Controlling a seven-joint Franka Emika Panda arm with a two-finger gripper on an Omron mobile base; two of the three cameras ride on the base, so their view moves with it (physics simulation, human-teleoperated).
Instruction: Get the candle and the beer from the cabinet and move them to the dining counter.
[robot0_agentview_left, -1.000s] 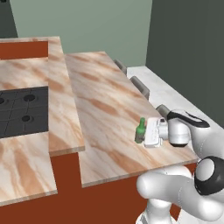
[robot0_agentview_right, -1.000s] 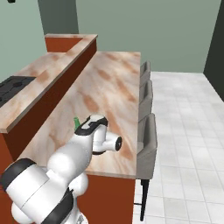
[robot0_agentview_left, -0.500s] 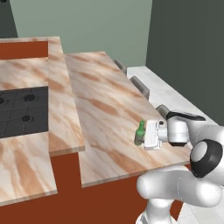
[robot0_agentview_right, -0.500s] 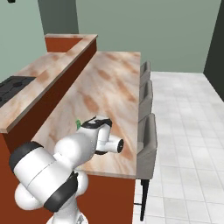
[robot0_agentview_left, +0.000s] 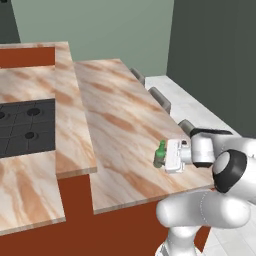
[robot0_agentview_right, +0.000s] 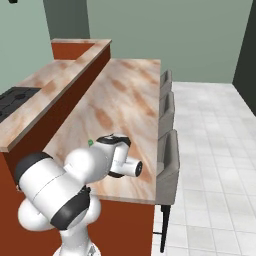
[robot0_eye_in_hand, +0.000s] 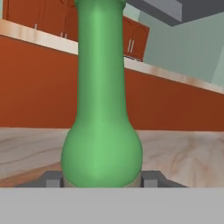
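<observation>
Risk first: beer (robot0_agentview_left: 160, 154) stands near the robot-side end of the dining counter (robot0_agentview_left: 120, 117), and the bottle is tall and narrow, so it looks easy to topple. If the fingers drag on the glass as they let go, or the hand pulls back on a slant, the bottle could tip and roll toward the counter's edge. The chairs (robot0_agentview_right: 167, 150) sit tucked along the far side. Whether the bottle's base is already flat on the stone I cannot tell; a release from any height would add to the wobble.

Gripper (robot0_agentview_left: 163, 156) is level with the counter top, reaching in from the side. Fingers (robot0_eye_in_hand: 53, 179) sit partly spread, one either side of the bottle's round lower body, and appear pressed against it: a pinch on the beer, not a free stance. In the hand view the bottle stands upright, neck rising to the top of the frame, with red-brown cabinet doors (robot0_eye_in_hand: 133, 40) far behind it.

Candle not accounted for here, so by my reckoning the task is not finished.
</observation>
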